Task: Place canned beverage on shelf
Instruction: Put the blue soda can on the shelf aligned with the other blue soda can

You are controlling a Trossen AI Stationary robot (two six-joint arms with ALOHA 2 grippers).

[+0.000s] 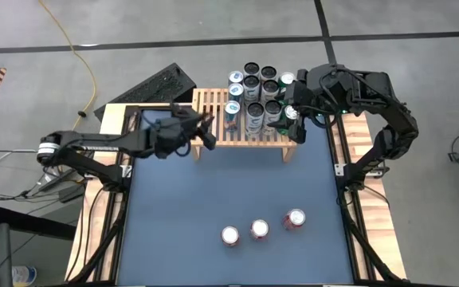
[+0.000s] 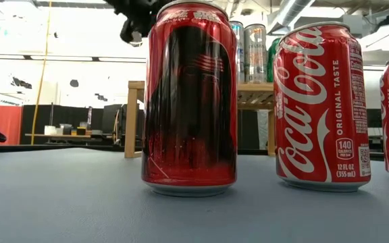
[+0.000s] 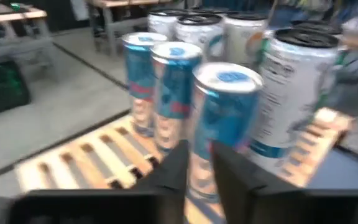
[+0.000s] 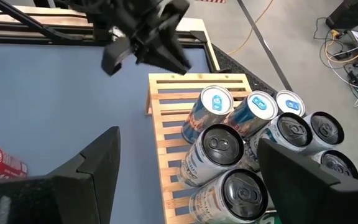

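The light-wood shelf (image 1: 213,119) stands at the table's far edge with several cans upright on its right half. Among them are three slim blue cans (image 3: 222,124) on the group's left side and taller white cans (image 4: 219,149). Three red cans (image 1: 260,229) stand upright on the blue table near its front edge. My left gripper (image 1: 209,139) hangs over the shelf's bare left slats, fingers shut on nothing, a short way from the nearest blue can (image 1: 231,110). My right gripper (image 4: 191,180) is open above the cans at the shelf's right end.
A black keyboard-like object (image 1: 154,86) lies beyond the table's far left corner. Bare slats (image 4: 166,124) fill the shelf's left half. The blue tabletop (image 1: 213,191) lies bare between the shelf and the red cans. Wooden rails (image 1: 106,207) run along both table sides.
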